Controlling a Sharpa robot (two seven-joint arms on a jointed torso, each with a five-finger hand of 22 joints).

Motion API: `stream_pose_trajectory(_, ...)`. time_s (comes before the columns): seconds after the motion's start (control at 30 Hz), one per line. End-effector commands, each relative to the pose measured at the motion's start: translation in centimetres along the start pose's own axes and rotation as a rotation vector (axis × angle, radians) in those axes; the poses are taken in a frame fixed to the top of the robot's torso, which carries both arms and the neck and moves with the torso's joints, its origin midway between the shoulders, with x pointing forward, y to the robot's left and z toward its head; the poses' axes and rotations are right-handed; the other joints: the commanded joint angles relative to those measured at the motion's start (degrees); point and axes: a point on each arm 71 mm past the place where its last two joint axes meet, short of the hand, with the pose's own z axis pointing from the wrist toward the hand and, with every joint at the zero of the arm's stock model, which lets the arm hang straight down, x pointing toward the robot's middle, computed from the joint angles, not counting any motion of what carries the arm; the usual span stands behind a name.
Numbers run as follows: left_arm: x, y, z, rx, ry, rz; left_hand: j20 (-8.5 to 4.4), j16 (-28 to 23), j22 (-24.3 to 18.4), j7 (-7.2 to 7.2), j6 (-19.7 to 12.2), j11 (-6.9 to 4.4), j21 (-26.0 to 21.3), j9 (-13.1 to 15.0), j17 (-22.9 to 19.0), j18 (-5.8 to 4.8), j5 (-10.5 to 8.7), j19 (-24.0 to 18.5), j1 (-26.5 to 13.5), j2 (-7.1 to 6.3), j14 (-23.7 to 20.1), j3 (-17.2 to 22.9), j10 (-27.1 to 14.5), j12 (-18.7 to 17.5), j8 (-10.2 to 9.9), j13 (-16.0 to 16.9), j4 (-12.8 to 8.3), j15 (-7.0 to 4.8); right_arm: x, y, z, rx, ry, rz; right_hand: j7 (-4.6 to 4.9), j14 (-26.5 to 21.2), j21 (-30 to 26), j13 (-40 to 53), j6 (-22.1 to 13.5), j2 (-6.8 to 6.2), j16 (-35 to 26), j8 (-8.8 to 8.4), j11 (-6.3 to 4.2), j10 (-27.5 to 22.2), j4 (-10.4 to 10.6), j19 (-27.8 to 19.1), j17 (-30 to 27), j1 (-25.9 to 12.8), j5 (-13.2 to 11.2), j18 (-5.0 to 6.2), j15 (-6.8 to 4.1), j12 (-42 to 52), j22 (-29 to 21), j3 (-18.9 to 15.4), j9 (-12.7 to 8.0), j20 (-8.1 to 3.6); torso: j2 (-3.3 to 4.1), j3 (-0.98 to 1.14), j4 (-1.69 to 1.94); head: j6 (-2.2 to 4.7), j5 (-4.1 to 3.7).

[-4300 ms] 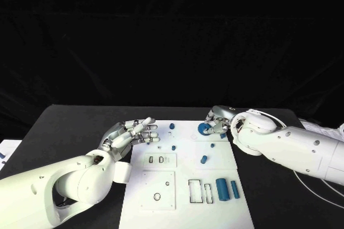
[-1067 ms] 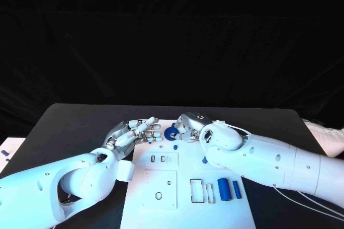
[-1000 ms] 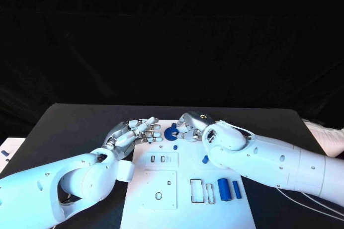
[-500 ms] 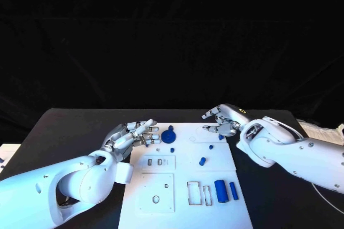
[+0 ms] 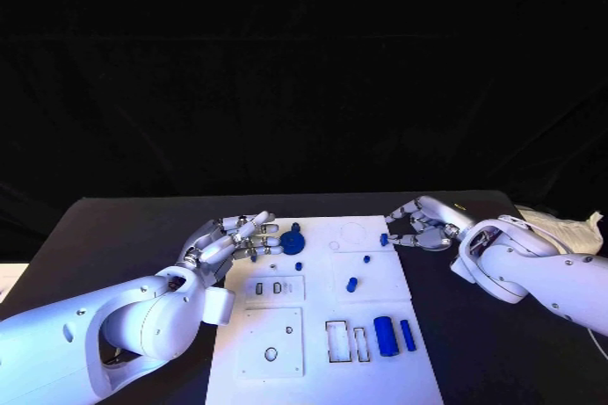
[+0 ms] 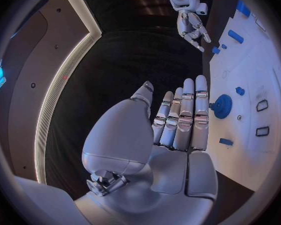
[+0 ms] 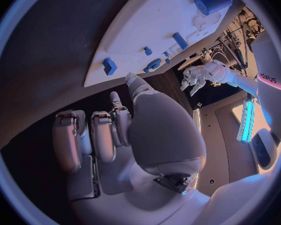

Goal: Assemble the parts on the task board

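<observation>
The white task board point(image 5: 323, 313) lies in the middle of the black table. A blue gear point(image 5: 293, 242) rests on its far left corner. My left hand point(image 5: 237, 239) hovers just left of the gear with its fingers stretched out and empty; the left wrist view has the gear point(image 6: 222, 106) beside those fingers point(image 6: 190, 110). My right hand point(image 5: 426, 225) is off the board's far right edge, fingers loosely apart and holding nothing. A small blue peg point(image 5: 384, 239) stands at that edge, close to it.
More blue parts sit on the board: two small pieces point(image 5: 365, 259) point(image 5: 351, 285) in the middle, a tiny one point(image 5: 298, 266) on the left, a cylinder point(image 5: 385, 335) and a bar point(image 5: 407, 335) at the near right. Empty slots point(image 5: 338, 342) lie beside them.
My right hand has let go of the blue gear at the board's far left corner and drawn back to the right, past the board's edge. The left hand has stayed put.
</observation>
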Motion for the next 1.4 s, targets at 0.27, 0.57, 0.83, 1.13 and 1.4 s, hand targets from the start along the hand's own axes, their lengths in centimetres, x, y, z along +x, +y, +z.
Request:
stream_pose_trajectory(0.27, 0.1, 0.1, 0.1, 0.006, 0.02, -0.011, 0.25, -0.34, -0.05, 0.04, 0.19, 0.13, -0.36, -0.05, 0.07, 0.64, 0.23, -0.13, 0.1, 0.28, 0.02, -0.04, 0.23, -0.13, -0.28, -0.04, -0.35, 0.23, 1.5, -1.3, 0.6, 0.012, 0.035, 0.024, -0.07, 4.98, 0.32, 6.85, 0.24, -0.55, 0.33, -0.06, 0.1, 0.77, -0.36, 1.78, 10.32, 0.21, -0.35, -0.88, 0.21, 0.01, 10.03, -0.22, -0.02, 0.37, 0.01, -0.05, 0.05, -0.38, 0.34)
stream_pose_trajectory(0.57, 0.1, 0.1, 0.1, 0.005, 0.019, -0.011, 0.25, -0.34, -0.05, 0.04, 0.19, 0.13, -0.36, -0.05, 0.07, 0.64, 0.23, -0.13, 0.1, 0.28, 0.02, -0.04, 0.23, -0.13, -0.28, -0.04, -0.35, 0.23, 2.1, -1.8, 1.2, 0.029, 0.041, 0.017, -0.05, 5.02, 0.35, 7.02, 0.42, 0.21, 0.42, 0.05, 0.11, 0.87, -0.74, 1.84, 10.52, 0.7, -0.6, -0.9, 0.22, 0.21, 10.11, 0.02, 0.01, 0.38, -0.02, -0.01, -0.02, -0.55, 0.45)
stream_pose_trajectory(0.83, 0.1, 0.1, 0.1, 0.004, 0.018, -0.011, 0.24, -0.41, -0.09, -0.02, 0.25, 0.08, -0.4, -0.04, 0.12, 0.65, 0.24, -0.11, 0.21, 0.33, 0.05, -0.01, 0.29, -0.14, -0.31, -0.03, -0.47, 0.21, 2.7, -1.7, 1.5, 0.028, 0.052, 0.018, -0.2, 5.03, 0.37, 7.21, 1.63, 0.86, 0.44, 0.48, -0.01, 1.0, -1.14, 1.86, 10.59, 0.93, -0.87, -0.91, 0.15, 0.45, 10.15, 0.19, 0.24, 0.35, 0.0, 0.03, -0.04, -0.64, 0.58)
stream_pose_trajectory(1.13, 0.1, 0.1, 0.1, 0.003, 0.018, -0.011, 0.24, -0.41, -0.1, -0.03, 0.25, 0.08, -0.4, -0.04, 0.13, 0.65, 0.24, -0.11, 0.22, 0.33, 0.05, -0.01, 0.29, -0.14, -0.31, -0.03, -0.48, 0.2, 3.1, -1.4, 1.8, 0.021, 0.058, 0.02, -0.3, 5.04, 0.37, 7.33, 2.18, 1.15, 0.47, 0.61, -0.09, 1.08, -1.34, 1.87, 10.66, 1.06, -1.01, -0.91, 0.08, 0.6, 10.17, 0.33, 0.33, 0.31, -0.01, -0.02, 0.03, -0.71, 0.59)
stream_pose_trajectory(1.4, 0.1, 0.1, 0.1, 0.002, 0.018, -0.011, 0.24, -0.41, -0.1, -0.03, 0.25, 0.08, -0.4, -0.04, 0.13, 0.65, 0.24, -0.11, 0.22, 0.33, 0.05, -0.01, 0.29, -0.14, -0.31, -0.03, -0.48, 0.2, 3.2, -1.3, 1.9, 0.02, 0.057, 0.02, -0.62, 5.08, 0.45, 7.6, 3.52, 2.12, 0.53, 0.91, -0.35, 1.3, -1.84, 2.02, 10.83, 1.49, -1.72, -0.95, -0.16, 0.96, 10.36, 0.94, 0.51, 0.14, -0.04, -0.01, -0.01, -0.79, 0.6)
